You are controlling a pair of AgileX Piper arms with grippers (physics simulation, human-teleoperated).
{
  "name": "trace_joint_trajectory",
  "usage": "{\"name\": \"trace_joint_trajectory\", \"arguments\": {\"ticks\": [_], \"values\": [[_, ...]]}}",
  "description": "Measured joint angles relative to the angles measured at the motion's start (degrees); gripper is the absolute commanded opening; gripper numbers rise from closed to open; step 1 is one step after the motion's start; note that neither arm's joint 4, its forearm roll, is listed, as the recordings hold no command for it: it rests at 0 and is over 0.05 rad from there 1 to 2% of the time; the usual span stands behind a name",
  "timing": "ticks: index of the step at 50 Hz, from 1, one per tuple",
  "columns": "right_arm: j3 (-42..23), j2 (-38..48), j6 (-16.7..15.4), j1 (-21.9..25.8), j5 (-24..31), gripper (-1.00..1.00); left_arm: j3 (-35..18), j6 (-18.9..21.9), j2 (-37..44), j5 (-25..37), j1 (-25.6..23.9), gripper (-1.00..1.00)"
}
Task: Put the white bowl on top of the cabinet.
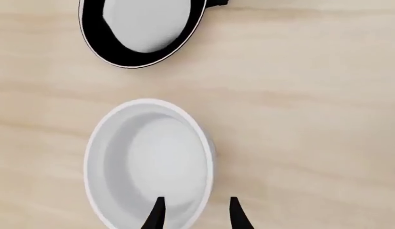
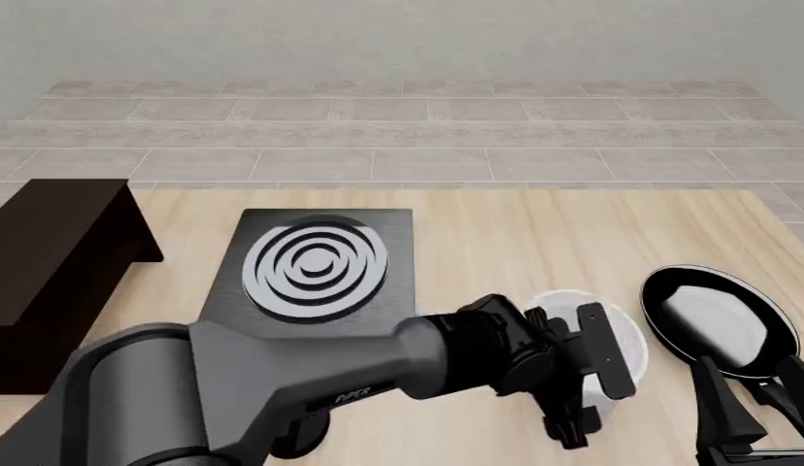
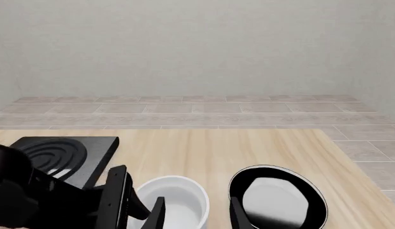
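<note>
The white bowl (image 1: pixel 150 162) stands upright on the wooden table, right of the stove in the front view (image 2: pixel 629 340). My left gripper (image 1: pixel 197 217) hangs open over the bowl's rim, one fingertip (image 1: pixel 156 214) above the inside and the other outside the wall. In the front view the left arm reaches across and its gripper (image 2: pixel 586 393) covers most of the bowl. The dark brown cabinet (image 2: pixel 52 262) stands at the table's far left. My right gripper (image 3: pixel 196 217) is open and holds nothing, low at the front right (image 2: pixel 752 403), near the bowl (image 3: pixel 175 200).
A black frying pan (image 2: pixel 713 320) with white glare lies just right of the bowl, also in the wrist views (image 1: pixel 140 33) (image 3: pixel 277 200). A black stove (image 2: pixel 318 267) with silver rings sits between cabinet and bowl. A tiled floor lies beyond the table's far edge.
</note>
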Motion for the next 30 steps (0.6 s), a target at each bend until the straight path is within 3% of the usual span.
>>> {"name": "trace_joint_trajectory", "arguments": {"ticks": [30], "values": [[0.0, 0.0, 0.0, 0.0, 0.0, 1.00, -5.9, 0.4, 5.4, 3.2, 0.1, 1.00]]}}
